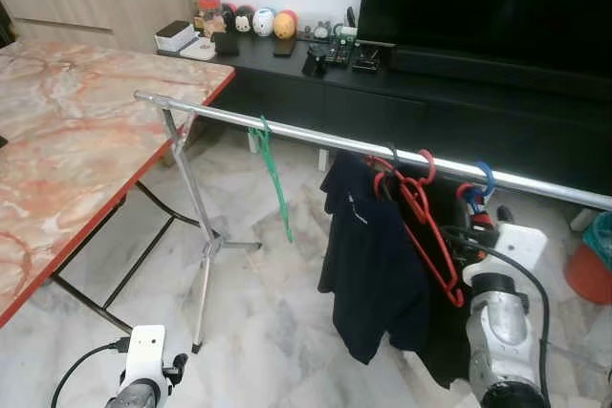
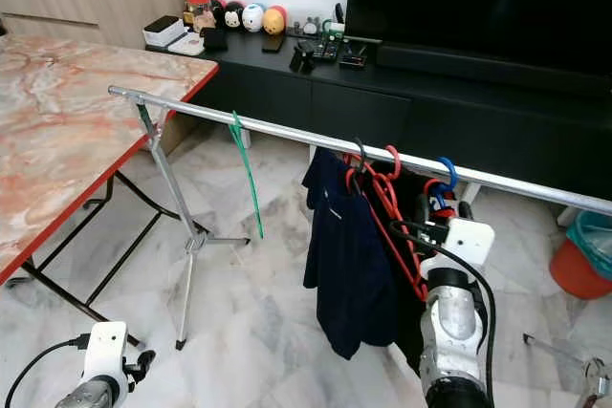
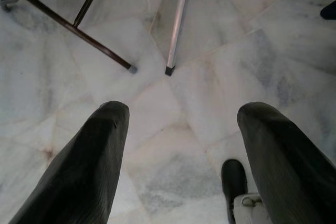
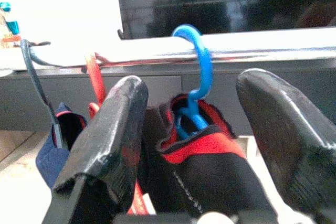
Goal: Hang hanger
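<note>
Left eye view: chrome rail carries four hangers. One is a green hanger, bare. One is dark, under the navy shirt. One is a red hanger, bare. The blue hanger has its hook over the rail, with a black-and-red garment below. Right gripper is raised just under that hook.

Right eye view: same count. Left gripper hangs idle near the floor.

Left wrist view: fingers spread, nothing between them, marble floor beyond.

Right wrist view: fingers spread either side of the blue hanger's neck, not pinching it. The hook sits on the rail.

Judgement: the hanging step looks done, release stage. The next move calls for pulling straight back and down, clear of the garment and the red hanger beside it.
</note>
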`<state>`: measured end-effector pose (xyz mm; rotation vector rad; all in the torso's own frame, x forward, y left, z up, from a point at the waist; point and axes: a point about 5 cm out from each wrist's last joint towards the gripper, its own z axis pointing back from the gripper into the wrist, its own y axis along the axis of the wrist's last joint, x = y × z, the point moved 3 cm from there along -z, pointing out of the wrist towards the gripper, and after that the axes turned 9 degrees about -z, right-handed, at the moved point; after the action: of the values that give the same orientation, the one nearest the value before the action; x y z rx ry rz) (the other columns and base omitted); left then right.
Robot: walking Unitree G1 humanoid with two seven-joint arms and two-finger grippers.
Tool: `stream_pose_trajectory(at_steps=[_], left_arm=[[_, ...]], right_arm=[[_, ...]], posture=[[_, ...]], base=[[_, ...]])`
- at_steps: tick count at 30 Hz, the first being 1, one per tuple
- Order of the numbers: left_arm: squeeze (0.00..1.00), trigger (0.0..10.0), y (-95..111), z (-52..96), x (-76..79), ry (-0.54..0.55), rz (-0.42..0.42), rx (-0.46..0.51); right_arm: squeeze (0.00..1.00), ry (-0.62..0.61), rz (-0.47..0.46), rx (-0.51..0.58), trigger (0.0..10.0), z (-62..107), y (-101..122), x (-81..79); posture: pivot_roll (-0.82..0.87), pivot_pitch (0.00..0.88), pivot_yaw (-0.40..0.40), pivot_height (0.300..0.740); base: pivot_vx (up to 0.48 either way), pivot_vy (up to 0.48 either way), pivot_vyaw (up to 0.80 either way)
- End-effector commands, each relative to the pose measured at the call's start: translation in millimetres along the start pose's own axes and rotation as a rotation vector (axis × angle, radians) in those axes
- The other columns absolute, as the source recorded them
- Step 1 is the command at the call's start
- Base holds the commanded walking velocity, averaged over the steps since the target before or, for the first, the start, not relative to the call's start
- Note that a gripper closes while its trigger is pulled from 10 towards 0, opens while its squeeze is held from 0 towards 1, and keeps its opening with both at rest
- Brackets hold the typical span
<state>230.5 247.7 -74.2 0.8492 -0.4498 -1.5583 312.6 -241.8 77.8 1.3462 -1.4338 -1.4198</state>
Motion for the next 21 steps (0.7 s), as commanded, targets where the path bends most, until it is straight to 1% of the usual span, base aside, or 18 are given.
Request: stream_pose_trajectory(at_steps=[1,2,3,6,7,8,10,11,12,13,15,17,18,19,21], left_arm=[[0.0,10.0,-3.0,0.8,-1.6,0.001,-0.003,-0.008],[0.0,10.0,-2.8,0.7,-1.6,0.0,-0.004,-0.008],[0.0,10.0,-2.8,0.6,-1.5,-0.002,-0.004,-0.009],[0.0,10.0,-2.4,0.4,-0.9,-0.005,-0.006,-0.011],[0.0,10.0,-2.1,0.2,-0.3,-0.009,-0.01,-0.012],[0.0,10.0,-2.0,0.1,0.6,-0.011,-0.01,-0.012],[0.0,10.0,-0.6,-0.3,1.8,-0.016,-0.011,-0.009],[0.0,10.0,0.5,-0.6,2.8,-0.02,-0.015,-0.005],[0.0,10.0,0.5,-0.6,2.8,-0.02,-0.015,-0.005],[0.0,10.0,0.6,-0.6,3.0,-0.021,-0.014,-0.005],[0.0,10.0,0.2,-0.5,3.0,-0.019,-0.012,-0.006],[0.0,10.0,0.4,-0.7,2.7,-0.02,-0.01,-0.009],[0.0,10.0,0.4,-0.7,2.7,-0.02,-0.01,-0.009],[0.0,10.0,4.1,-1.9,0.9,-0.018,0.0,-0.001],[0.0,10.0,5.4,-2.2,0.3,-0.018,0.001,0.002]], right_arm=[[0.0,-0.009,0.024,-0.02,10.0,3.3,1.4,7.2],[0.85,-0.001,0.03,-0.072,10.0,4.0,-3.9,12.1],[1.0,0.012,0.073,-0.123,10.0,3.1,-9.2,16.2],[1.0,0.027,0.086,-0.152,10.0,1.1,-11.9,18.8],[1.0,0.04,0.084,-0.209,10.0,-1.2,-17.9,20.9],[1.0,0.072,0.1,-0.245,10.0,-7.4,-19.3,19.1],[1.0,0.099,0.093,-0.285,10.0,-13.1,-21.5,14.5],[0.39,0.132,0.102,-0.278,10.0,-19.1,-17.2,6.8],[0.39,0.132,0.102,-0.278,10.0,-19.1,-17.2,6.8],[0.0,0.148,0.112,-0.277,10.0,-21.8,-15.4,2.2],[0.0,0.155,0.116,-0.285,10.0,-23.1,-16.8,-0.1],[0.0,0.176,0.098,-0.348,10.0,-24.2,-25.8,-7.3],[0.0,0.176,0.098,-0.348,10.0,-24.2,-25.8,-7.3],[0.0,0.17,0.093,-0.384,10.0,-26.0,-29.0,-9.4],[0.0,0.169,0.095,-0.392,10.0,-26.9,-29.8,-10.2]], posture=[[0.01,0.0,0.015,0.74],[0.0,0.0,0.018,0.74],[-0.01,0.0,0.022,0.74],[-0.01,0.0,0.023,0.74],[-0.01,0.0,0.023,0.74],[-0.01,0.0,0.021,0.74],[-0.01,0.0,0.021,0.74],[0.0,0.0,0.02,0.74],[0.0,0.0,0.02,0.74],[0.0,0.0,0.019,0.74],[0.0,0.0,0.019,0.74],[0.02,0.0,0.015,0.74],[0.02,0.0,0.015,0.74],[0.02,0.0,0.016,0.74],[0.02,0.0,0.017,0.74]], base=[[0.0,0.0,0.0],[0.0,0.0,0.0],[0.0,0.0,0.0],[0.0,0.0,0.0],[0.0,0.0,0.0],[0.0,0.0,0.0],[0.0,0.0,0.0],[0.0,0.0,0.0],[0.0,0.0,0.0],[0.0,0.0,0.0],[0.0,0.0,0.0],[0.0,0.0,0.0],[0.0,0.0,0.0],[0.0,0.0,0.0],[0.0,0.0,0.0]])
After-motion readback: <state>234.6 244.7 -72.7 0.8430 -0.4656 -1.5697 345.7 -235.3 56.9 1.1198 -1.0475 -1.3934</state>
